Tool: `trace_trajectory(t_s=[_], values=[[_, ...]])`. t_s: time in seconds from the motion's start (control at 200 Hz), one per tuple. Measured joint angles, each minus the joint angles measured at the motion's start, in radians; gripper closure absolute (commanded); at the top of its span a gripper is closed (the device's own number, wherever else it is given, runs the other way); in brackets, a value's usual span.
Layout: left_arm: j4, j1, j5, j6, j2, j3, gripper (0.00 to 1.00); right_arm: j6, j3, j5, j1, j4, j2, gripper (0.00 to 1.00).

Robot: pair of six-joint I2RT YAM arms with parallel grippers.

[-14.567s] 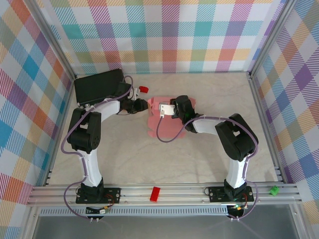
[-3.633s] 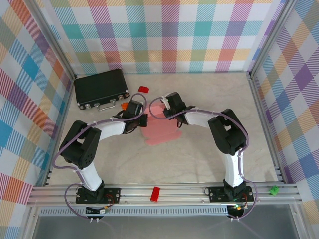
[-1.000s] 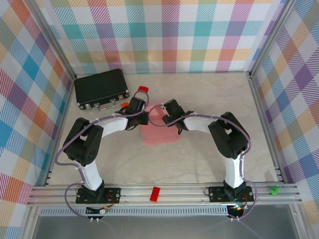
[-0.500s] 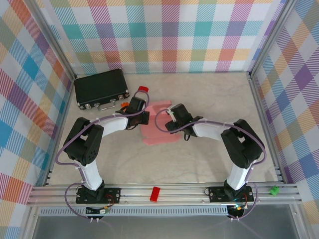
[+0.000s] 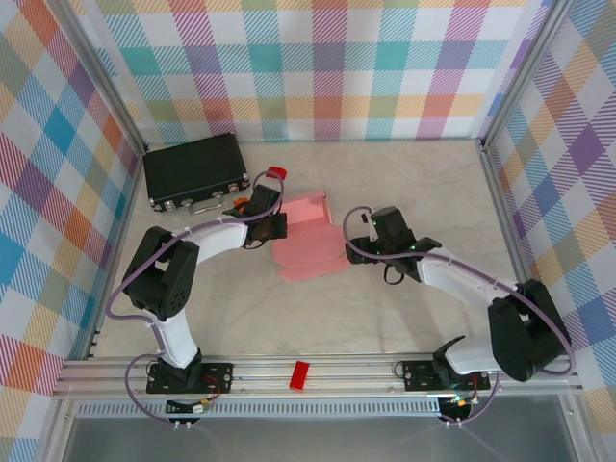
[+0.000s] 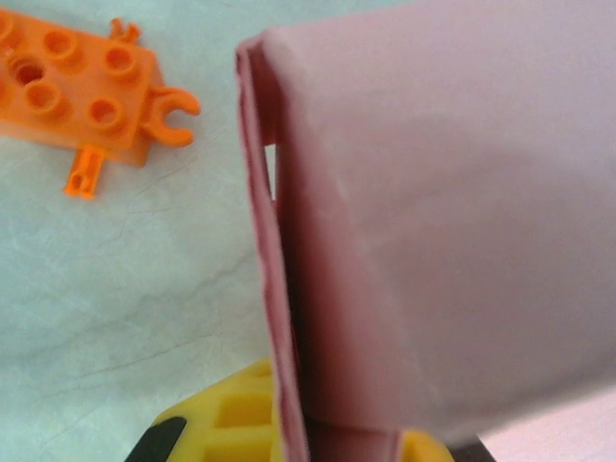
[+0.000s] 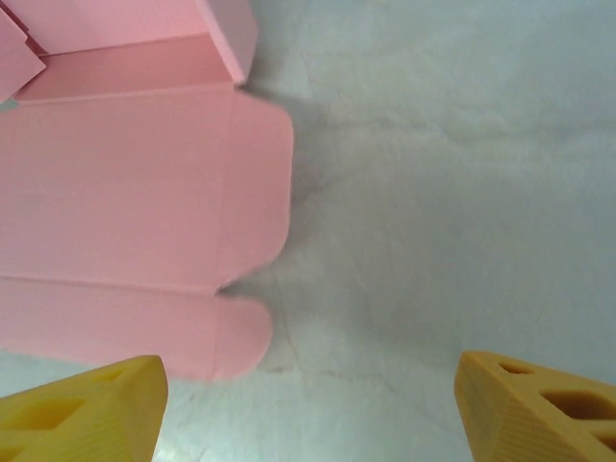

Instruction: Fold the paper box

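From above, the paper box (image 5: 308,252) sits mid-table, a pale-pink card sheet creased into bands, its far part folded up. The left tool (image 5: 274,227) is at its left edge, and the right tool (image 5: 356,236) is just off its right edge.

Go to the left wrist camera and you get what the overhead can't give: the left tool (image 6: 289,438) is clamped on the card. A doubled pink wall runs straight down between the yellow fingertips (image 6: 217,423). The thin edge shows its layers and the broad face is smooth and matte. An orange brick (image 6: 82,91), studded, lies on the table close by, apart from the card.

On the right wrist camera, the right tool (image 7: 308,414) has its jaws spread wide with nothing between them, only bare table (image 7: 433,192), pale and marble-veined. The card's rounded tabs (image 7: 241,332) and a flat panel lie to the upper left, near the left fingertip (image 7: 82,404) but not touching it.

For room, the overhead shows the table (image 5: 404,173) wide open to the right and behind the box, and open towards the front rail too. The left side is tighter: the black case (image 5: 195,168) sits in the far-left corner and a red block (image 5: 277,173) is just beyond the left tool. Another red block (image 5: 300,374) rests on the front rail, and a green block (image 5: 527,367) sits at the rail's right end. Plaid walls (image 5: 318,58) close in three sides.
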Motion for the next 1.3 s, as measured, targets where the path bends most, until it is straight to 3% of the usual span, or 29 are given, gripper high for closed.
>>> trace_trajectory(t_s=[0.265,0.49,0.885,1.165,1.3], values=[[-0.122,-0.003,-0.043,-0.245,-0.028,0.016,1.00,0.155,-0.101,-0.096,-0.005,-0.011,-0.150,0.25],[-0.146,-0.006,-0.016,-0.483,-0.061,0.016,1.00,0.332,-0.150,-0.138,-0.005,0.033,-0.200,0.27],[-0.162,-0.018,0.110,-0.863,-0.076,0.016,1.00,0.463,-0.099,-0.187,-0.005,0.100,-0.124,0.30],[-0.094,-0.044,0.193,-0.986,-0.078,-0.035,1.00,0.490,-0.035,-0.214,-0.006,0.158,-0.031,0.38],[-0.078,-0.044,0.210,-1.014,-0.088,-0.055,1.00,0.507,-0.019,-0.219,-0.006,0.164,0.013,0.48]])
